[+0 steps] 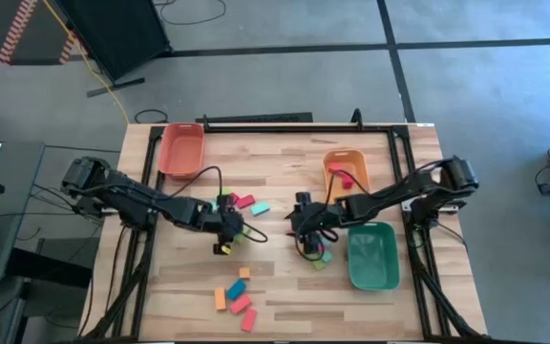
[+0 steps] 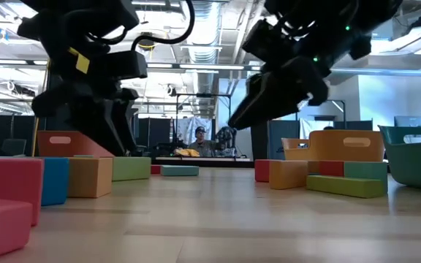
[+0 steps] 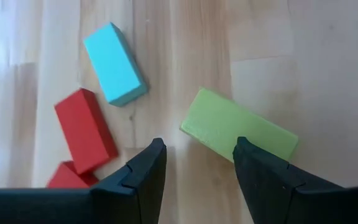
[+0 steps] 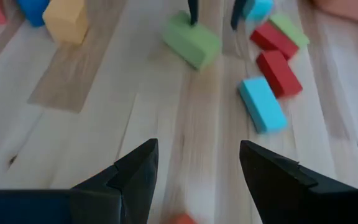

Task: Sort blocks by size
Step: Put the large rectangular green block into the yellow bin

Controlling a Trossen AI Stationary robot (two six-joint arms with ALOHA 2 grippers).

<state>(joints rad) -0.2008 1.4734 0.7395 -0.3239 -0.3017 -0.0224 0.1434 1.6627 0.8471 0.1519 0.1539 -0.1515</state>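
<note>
My left gripper (image 1: 225, 225) is open at mid-table, left of centre, its fingers pointing down over a light green block (image 3: 238, 130) that lies flat on the wood; one fingertip (image 3: 257, 165) stands at the block's near edge. A teal block (image 3: 114, 62) and two red blocks (image 3: 86, 129) lie flat just beyond. My right gripper (image 1: 304, 229) is open and empty, right of centre, above bare wood (image 4: 194, 162). A green and a teal block (image 1: 323, 256) lie close beside it. Several more blocks (image 1: 235, 291) lie near the front edge. My left gripper has one finger (image 4: 193, 15) at the green block's near side, coming from above. I cannot tell whether it touches the block. The block lies flat on the table.
A red-orange tray (image 1: 181, 150) stands at the far left. An orange tray (image 1: 345, 167) with a red block in it stands at the far right, and a green tray (image 1: 372, 255) in front of it. The two grippers are close together at the table's middle.
</note>
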